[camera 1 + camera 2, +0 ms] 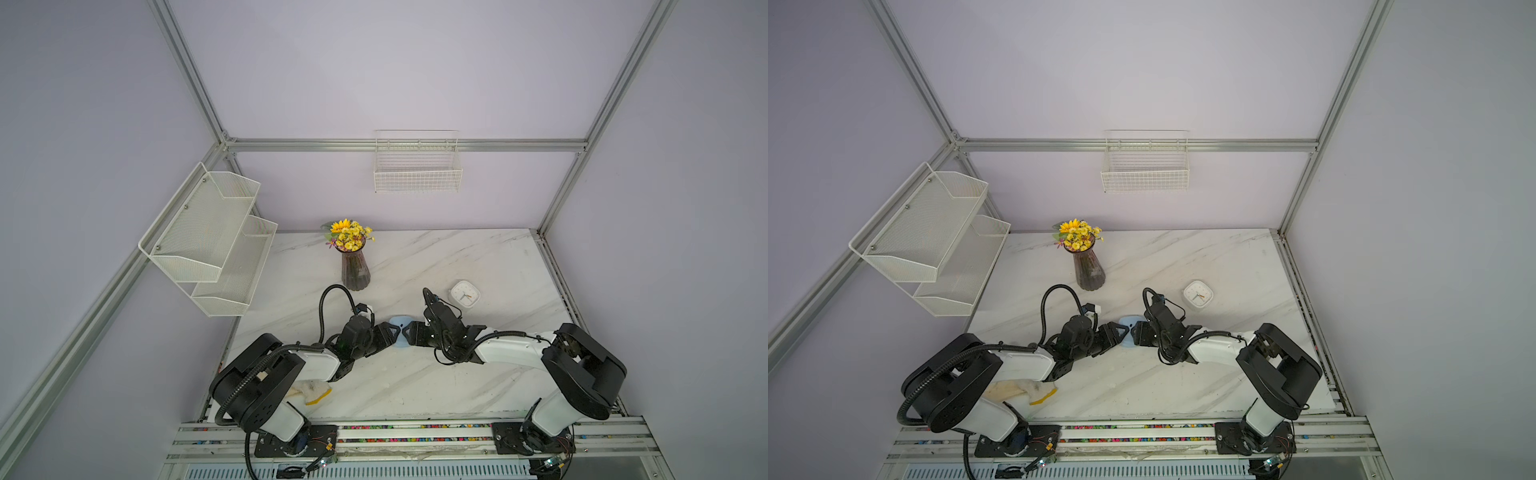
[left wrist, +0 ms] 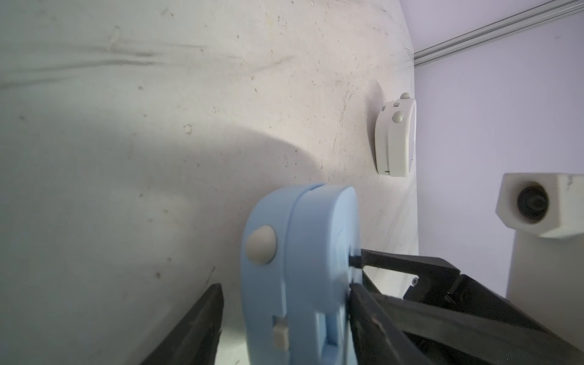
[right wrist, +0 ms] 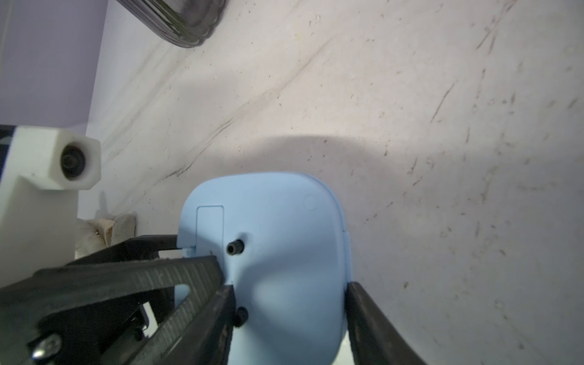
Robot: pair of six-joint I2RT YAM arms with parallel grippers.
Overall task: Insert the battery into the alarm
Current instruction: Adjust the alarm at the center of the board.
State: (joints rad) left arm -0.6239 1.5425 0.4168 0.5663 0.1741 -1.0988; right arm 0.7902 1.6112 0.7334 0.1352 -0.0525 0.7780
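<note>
A light blue alarm (image 1: 400, 330) (image 1: 1128, 330) is held, back up, just over the middle of the marble table, between my two grippers. My right gripper (image 3: 290, 288) (image 1: 409, 332) is shut on it, one finger on the back and one on the front. The alarm's back (image 3: 278, 237) faces this wrist camera, with a closed rectangular cover (image 3: 210, 221) and two black knobs. My left gripper (image 2: 286, 287) (image 1: 394, 332) straddles the alarm (image 2: 300, 252) front to back. One finger touches the back. The other finger (image 2: 205, 316) stands a little off the front, so it is open. The battery is out of view.
A white clock (image 1: 464, 294) (image 2: 395, 139) stands behind the right arm. A dark vase of yellow flowers (image 1: 354, 266) stands behind the left arm. A pale glove with a yellow edge (image 1: 311, 392) lies under the left arm. A mesh shelf (image 1: 208, 237) and a wire basket (image 1: 417, 170) hang on the walls.
</note>
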